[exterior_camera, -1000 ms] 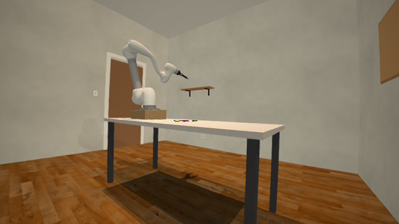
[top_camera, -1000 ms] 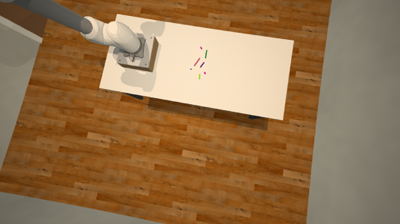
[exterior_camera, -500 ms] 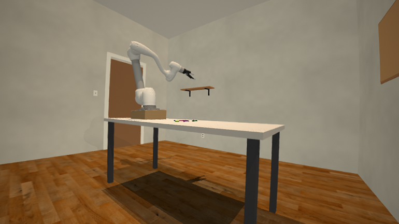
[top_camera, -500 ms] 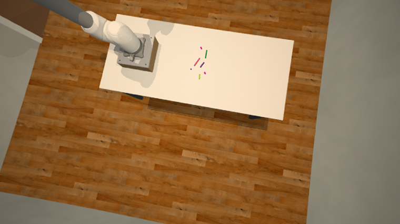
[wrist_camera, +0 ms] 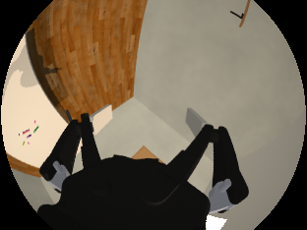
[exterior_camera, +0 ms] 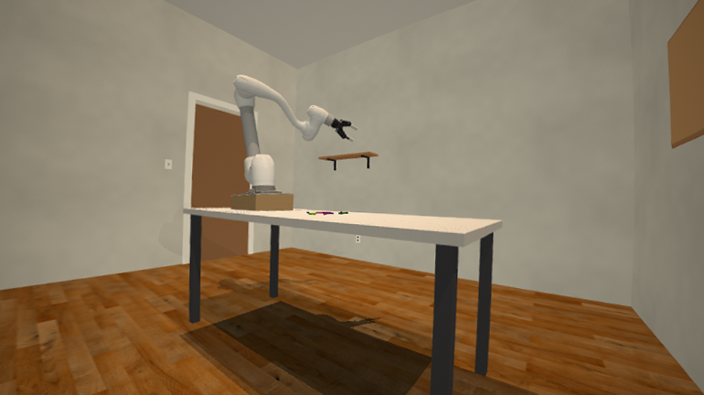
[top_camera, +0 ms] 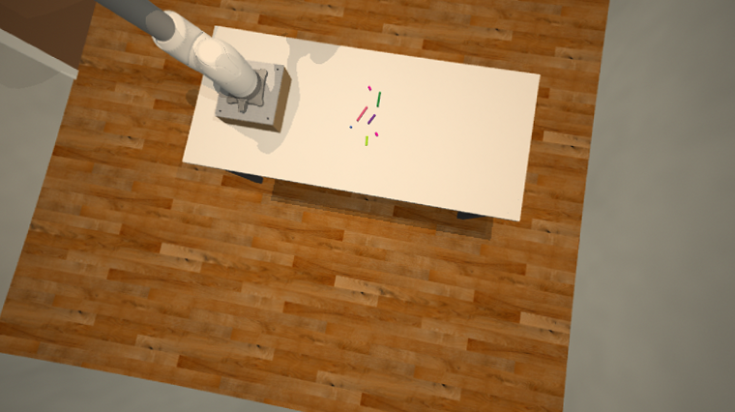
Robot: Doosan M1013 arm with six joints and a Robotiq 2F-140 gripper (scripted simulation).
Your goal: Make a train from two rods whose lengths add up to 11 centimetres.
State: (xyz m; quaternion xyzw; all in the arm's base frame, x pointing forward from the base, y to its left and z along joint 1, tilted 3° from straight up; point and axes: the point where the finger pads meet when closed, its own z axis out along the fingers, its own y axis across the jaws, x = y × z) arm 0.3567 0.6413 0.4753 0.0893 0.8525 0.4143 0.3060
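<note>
My gripper (exterior_camera: 353, 133) (wrist_camera: 148, 112) is open and empty, high above the table and tilted sideways. Seven rods lie apart on the table. A magenta rod (top_camera: 369, 88) and a green rod (top_camera: 378, 99) (wrist_camera: 35, 129) lie towards the back. A pink rod (top_camera: 362, 114) (wrist_camera: 26, 132) and a purple rod (top_camera: 371, 119) (wrist_camera: 29, 136) lie slanted side by side with a gap. A tiny blue rod (top_camera: 350, 127) is near the pink rod's lower end. A second magenta rod (top_camera: 376, 134) and a lime rod (top_camera: 366, 141) (wrist_camera: 24, 143) lie towards the front. No rods touch.
The white table (top_camera: 452, 141) (exterior_camera: 396, 222) carries the arm's base block (top_camera: 248, 118) (exterior_camera: 274, 202) at its left end. A wall shelf (exterior_camera: 348, 156) is behind the arm, and a door (exterior_camera: 214, 180) is at the back left.
</note>
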